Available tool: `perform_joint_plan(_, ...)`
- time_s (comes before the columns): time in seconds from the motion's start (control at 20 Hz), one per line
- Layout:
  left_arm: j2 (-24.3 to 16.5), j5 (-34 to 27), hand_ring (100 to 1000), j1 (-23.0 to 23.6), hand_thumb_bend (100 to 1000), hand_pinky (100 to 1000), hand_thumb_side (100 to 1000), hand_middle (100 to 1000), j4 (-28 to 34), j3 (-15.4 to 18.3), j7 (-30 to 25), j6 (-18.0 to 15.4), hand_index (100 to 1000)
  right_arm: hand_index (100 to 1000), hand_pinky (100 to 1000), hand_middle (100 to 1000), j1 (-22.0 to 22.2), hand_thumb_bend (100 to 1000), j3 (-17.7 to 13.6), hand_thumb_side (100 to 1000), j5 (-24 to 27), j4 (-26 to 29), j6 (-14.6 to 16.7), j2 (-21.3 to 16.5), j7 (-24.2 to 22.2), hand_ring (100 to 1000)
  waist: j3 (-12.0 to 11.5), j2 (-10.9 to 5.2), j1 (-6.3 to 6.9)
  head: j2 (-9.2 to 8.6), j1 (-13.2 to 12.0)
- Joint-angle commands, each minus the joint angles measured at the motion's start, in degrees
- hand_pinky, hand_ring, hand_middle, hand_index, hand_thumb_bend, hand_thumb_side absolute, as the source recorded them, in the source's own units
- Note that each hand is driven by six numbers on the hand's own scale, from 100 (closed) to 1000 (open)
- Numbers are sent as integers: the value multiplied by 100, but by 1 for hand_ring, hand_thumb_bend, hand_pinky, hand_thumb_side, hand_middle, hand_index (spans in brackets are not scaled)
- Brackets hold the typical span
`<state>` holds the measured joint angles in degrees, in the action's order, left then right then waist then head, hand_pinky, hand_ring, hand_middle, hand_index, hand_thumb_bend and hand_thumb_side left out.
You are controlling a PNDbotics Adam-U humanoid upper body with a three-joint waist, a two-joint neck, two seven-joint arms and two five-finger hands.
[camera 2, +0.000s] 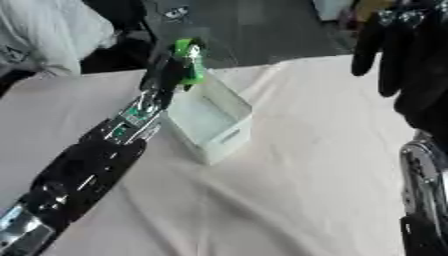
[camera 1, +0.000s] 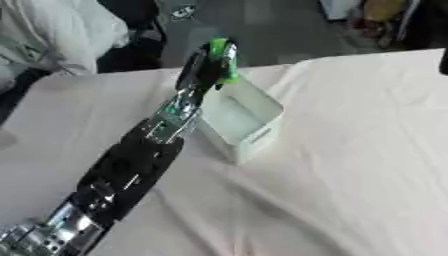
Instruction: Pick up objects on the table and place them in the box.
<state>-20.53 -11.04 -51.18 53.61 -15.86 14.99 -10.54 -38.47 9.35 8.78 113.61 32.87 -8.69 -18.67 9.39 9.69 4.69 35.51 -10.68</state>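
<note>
Reaching in from the near-left corner of the table [camera 1: 350, 165]: left arm, black w/ silver joints, running diagonally up toward the far edge. Covering the whole surface: white cloth, creased, esp. near the front & right.

Sitting mid-table, a bit toward the far edge: one white box [camera 1: 243, 116], open top, turned askew so one corner is pointing at the near edge. Showing nothing inside, as far as visible. Lying just beside the box's left wall: the left forearm.

Hovering over the box's far-left corner: left hand [camera 1: 203, 67], fingers curled round one bright green object [camera 1: 224, 61]. Poking up & right out of the hand: the green object, its top end clear of the fingers, its lower end at the level of the box's far rim. Being held above the box, not inside it; touching the rim or not — can't tell. Blurring too much to give the shape beyond long & green.

Hanging at the far-right edge of the table, seen mainly in the right eye view: right hand [camera 2: 394, 45], black, pointing up, fingers curled over with tips down, slightly apart, holding nothing. Staying well apart from the box & the green object. Showing below it at the right edge: silver part of the right arm.

Count: 1 box, 1 green object, 2 hands.
</note>
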Motion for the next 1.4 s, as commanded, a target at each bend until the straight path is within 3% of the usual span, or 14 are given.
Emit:
perform_joint_plan(0.05, -38, 402, 100, -169, 100, 100, 672, 221, -120, 99, 16, -95, 377, 368, 287, 195, -118, 100, 2, 1000, 28, 98, 4, 30, -15, 203, 8, -80, -9, -73, -87)
perform_joint_plan(0.2, -52, 952, 100, -178, 100, 100, 672, 379, -220, 73, 0, -1, 526, 368, 286, 195, -116, 100, 2, 1000, 30, 98, 2, 28, -17, 202, 9, -81, -6, -58, -100)
perform_joint_plan(0.35, -61, 1441, 100, -190, 100, 102, 622, 456, -220, 84, 12, 96, 592, 368, 286, 195, -114, 100, 1, 1000, 30, 98, 2, 22, -16, 203, 2, -83, -6, -48, -99)
perform_joint_plan(0.4, -66, 1584, 192, -194, 100, 253, 543, 539, -209, 81, 14, 105, 666, 368, 286, 195, -113, 100, 0, 1000, 29, 98, 2, 19, -16, 203, -1, -85, -6, -46, -97)
perform_joint_plan(0.45, -67, 1719, 209, -196, 100, 271, 543, 551, -198, 79, 6, 109, 675, 368, 286, 195, -112, 100, -1, 1000, 28, 98, 2, 17, -15, 203, -4, -86, -7, -45, -94)
perform_joint_plan(0.5, -77, 1868, 393, -200, 100, 499, 627, 698, -191, 66, -23, 117, 766, 368, 286, 195, -111, 100, -1, 1000, 27, 98, 2, 15, -14, 203, -6, -87, -6, -44, -95)
perform_joint_plan(0.55, -80, 2009, 479, -202, 100, 616, 700, 774, -185, 61, -67, 126, 820, 368, 286, 195, -110, 100, -1, 1000, 26, 98, 3, 14, -13, 203, -9, -88, -7, -45, -95)
perform_joint_plan(0.6, -82, 2133, 543, -205, 100, 720, 785, 829, -176, 61, -123, 125, 868, 368, 286, 195, -109, 100, -2, 1000, 25, 98, 4, 13, -12, 203, -11, -89, -6, -45, -93)
perform_joint_plan(0.65, -86, 2248, 528, -208, 100, 697, 769, 817, -167, 65, -185, 117, 857, 368, 286, 195, -109, 100, -3, 1000, 24, 98, 5, 12, -10, 203, -13, -90, -6, -45, -89)
perform_joint_plan(0.7, -89, 2340, 685, -213, 100, 937, 931, 933, -158, 70, -245, 100, 987, 367, 286, 195, -108, 100, -3, 1000, 23, 98, 6, 11, -9, 203, -14, -91, -6, -44, -87)
perform_joint_plan(0.75, -94, 2425, 675, -218, 100, 923, 923, 927, -146, 75, -308, 76, 979, 367, 286, 195, -108, 100, -3, 1000, 22, 98, 7, 10, -7, 203, -17, -92, -6, -43, -84)
perform_joint_plan(0.8, -98, 2491, 761, -223, 130, 1000, 992, 974, -136, 80, -362, 53, 1000, 367, 286, 195, -106, 100, -4, 1000, 21, 98, 8, 9, -6, 203, -18, -93, -6, -42, -82)
perform_joint_plan(0.9, -108, 2614, 798, -229, 140, 1000, 1000, 1000, -115, 87, -458, 9, 1000, 367, 286, 195, -104, 100, -5, 1000, 17, 98, 9, 8, -3, 203, -21, -95, -6, -39, -81)
perform_joint_plan(1.4, -146, 2941, 848, -236, 157, 1000, 1000, 1000, -99, 171, -782, 26, 1000, 367, 286, 195, -96, 100, -9, 1000, 2, 98, 8, -3, 9, 203, -41, -103, -11, -32, -69)
